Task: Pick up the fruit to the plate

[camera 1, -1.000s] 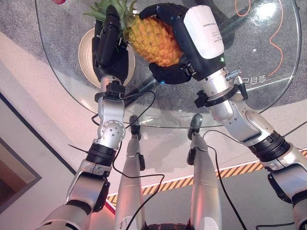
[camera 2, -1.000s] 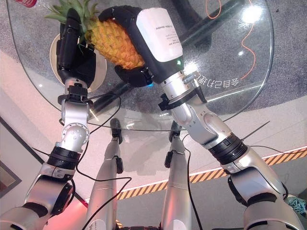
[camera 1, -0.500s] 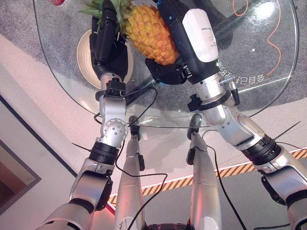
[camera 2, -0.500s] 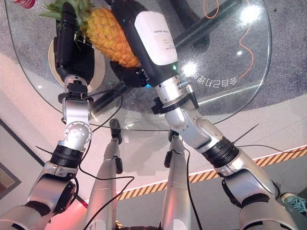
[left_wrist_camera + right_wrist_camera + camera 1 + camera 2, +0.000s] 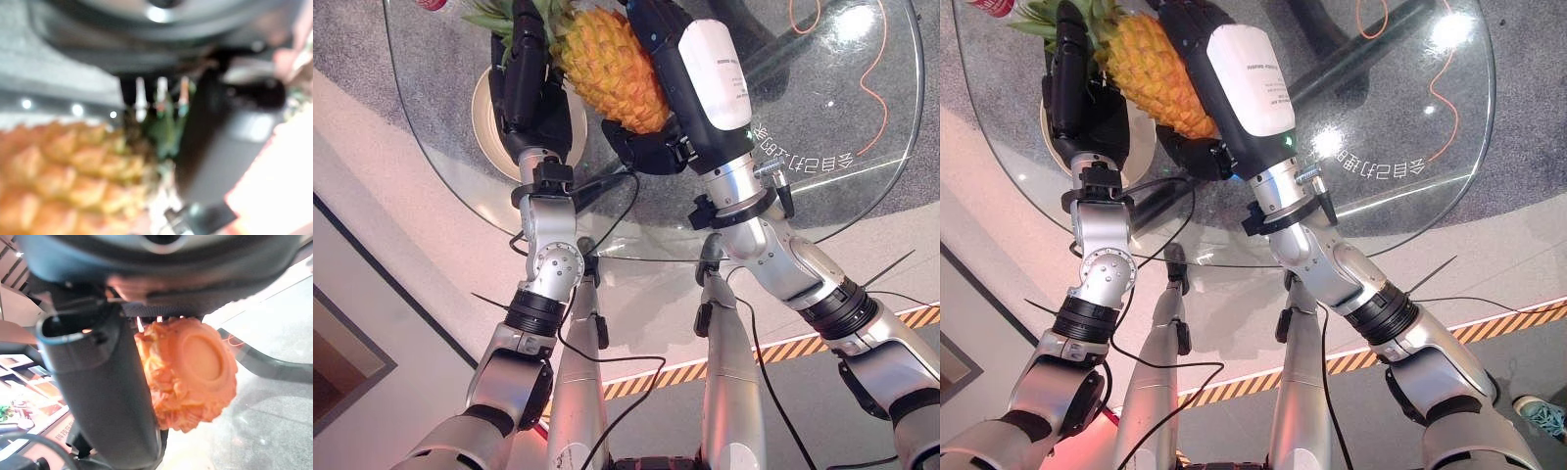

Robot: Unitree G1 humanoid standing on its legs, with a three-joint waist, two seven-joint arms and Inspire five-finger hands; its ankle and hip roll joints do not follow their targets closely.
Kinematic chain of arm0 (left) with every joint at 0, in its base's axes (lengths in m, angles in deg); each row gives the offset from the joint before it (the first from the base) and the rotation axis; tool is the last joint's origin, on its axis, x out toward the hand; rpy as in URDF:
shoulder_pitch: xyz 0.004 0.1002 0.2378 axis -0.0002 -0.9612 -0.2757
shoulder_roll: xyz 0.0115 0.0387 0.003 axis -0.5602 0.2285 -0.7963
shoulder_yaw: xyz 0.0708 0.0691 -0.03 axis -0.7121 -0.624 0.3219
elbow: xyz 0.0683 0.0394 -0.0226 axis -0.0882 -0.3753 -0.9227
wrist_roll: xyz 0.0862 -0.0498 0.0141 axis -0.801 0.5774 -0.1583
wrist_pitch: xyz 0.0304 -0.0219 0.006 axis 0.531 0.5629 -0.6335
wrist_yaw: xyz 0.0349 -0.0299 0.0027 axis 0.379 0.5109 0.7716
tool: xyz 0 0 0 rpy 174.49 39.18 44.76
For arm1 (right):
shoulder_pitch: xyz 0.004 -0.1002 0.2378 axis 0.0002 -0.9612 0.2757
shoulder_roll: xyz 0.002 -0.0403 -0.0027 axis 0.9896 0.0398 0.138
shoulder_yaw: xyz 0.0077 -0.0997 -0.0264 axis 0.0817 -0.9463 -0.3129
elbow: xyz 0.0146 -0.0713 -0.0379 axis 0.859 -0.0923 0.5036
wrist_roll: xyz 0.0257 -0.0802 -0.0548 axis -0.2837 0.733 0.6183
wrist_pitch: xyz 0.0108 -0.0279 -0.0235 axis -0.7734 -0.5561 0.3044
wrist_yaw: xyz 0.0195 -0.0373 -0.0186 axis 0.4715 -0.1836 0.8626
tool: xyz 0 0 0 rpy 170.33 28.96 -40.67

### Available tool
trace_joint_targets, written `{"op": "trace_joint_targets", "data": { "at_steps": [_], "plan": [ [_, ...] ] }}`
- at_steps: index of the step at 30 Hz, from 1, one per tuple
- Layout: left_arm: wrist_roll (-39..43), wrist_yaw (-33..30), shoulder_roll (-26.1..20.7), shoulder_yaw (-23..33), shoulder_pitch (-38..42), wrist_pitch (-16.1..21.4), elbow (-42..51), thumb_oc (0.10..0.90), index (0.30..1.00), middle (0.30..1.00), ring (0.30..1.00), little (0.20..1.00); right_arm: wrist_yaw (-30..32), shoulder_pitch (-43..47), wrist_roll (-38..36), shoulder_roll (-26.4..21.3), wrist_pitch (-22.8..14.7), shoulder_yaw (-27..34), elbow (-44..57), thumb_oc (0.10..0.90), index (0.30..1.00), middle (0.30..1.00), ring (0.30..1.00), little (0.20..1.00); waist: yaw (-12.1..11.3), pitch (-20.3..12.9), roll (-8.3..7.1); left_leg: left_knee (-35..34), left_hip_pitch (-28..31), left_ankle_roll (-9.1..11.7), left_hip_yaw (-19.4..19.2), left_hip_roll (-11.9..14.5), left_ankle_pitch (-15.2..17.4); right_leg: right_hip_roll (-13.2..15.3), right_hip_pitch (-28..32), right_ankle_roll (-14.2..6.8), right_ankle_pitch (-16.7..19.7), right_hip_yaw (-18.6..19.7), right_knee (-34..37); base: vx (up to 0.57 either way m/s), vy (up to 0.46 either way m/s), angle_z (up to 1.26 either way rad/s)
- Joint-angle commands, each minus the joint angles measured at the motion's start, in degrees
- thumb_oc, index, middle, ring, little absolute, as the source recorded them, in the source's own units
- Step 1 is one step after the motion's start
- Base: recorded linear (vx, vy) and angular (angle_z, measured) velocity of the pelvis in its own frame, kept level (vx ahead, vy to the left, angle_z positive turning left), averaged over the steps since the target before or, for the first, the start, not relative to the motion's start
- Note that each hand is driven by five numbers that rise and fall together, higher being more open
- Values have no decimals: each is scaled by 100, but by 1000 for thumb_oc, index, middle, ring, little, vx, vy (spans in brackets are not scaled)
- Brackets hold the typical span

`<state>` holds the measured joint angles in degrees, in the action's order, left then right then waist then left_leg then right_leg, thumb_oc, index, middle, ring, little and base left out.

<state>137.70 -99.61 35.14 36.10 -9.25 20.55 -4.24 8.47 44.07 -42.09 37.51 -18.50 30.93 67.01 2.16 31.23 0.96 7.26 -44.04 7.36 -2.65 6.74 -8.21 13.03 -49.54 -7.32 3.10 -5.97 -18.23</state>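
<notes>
A yellow-orange pineapple (image 5: 607, 69) with a green crown is held above the round glass table (image 5: 822, 127). My right hand (image 5: 705, 83), white cover on its back, is open round the fruit's body, thumb beneath and fingers over the top. The right wrist view looks at the fruit's cut base (image 5: 195, 367) beside a dark finger (image 5: 107, 396). My left hand (image 5: 529, 88) is closed round the crown end, over a cream plate (image 5: 481, 108) on the table. The pineapple's scales (image 5: 58, 176) fill part of the left wrist view.
A red can (image 5: 431, 3) stands at the table's far left rim. An orange cable (image 5: 881, 88) lies on the floor under the glass. Yellow-black striped tape (image 5: 783, 352) marks the floor near the table's near edge.
Both hands and the pineapple have risen slightly. The right hand has opened.
</notes>
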Motion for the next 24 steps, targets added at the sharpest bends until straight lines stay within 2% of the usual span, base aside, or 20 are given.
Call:
{"op": "trace_joint_targets", "data": {
  "at_steps": [1,9,15,24],
  "plan": [
    [-431,60,-4,78,444,713,814,100,300,300,300,200,800,596,176,177,-170,873,593,800,900,900,900,900,-122,-143,-210,236,-157,-75,31,-291,213,-182,403,-136,286,-295,729,0,0,0],
    [-725,-444,57,231,454,1083,850,100,300,300,300,200,851,553,265,209,-178,975,569,800,900,900,900,900,-136,-143,-228,207,-137,-65,37,-291,205,-182,438,-137,282,-303,753,0,0,0],
    [-941,-715,58,291,498,1155,877,100,300,300,300,200,889,595,296,218,-161,972,557,800,900,900,900,900,-141,-143,-236,177,-135,-56,31,-279,191,-180,439,-138,282,-320,765,0,0,0],
    [-1114,-793,69,361,493,1228,867,100,300,300,300,200,911,574,326,198,-169,1002,556,800,900,900,900,900,-137,-143,-235,159,-129,-54,22,-278,185,-187,439,-127,281,-316,777,0,0,0]
  ]
}}
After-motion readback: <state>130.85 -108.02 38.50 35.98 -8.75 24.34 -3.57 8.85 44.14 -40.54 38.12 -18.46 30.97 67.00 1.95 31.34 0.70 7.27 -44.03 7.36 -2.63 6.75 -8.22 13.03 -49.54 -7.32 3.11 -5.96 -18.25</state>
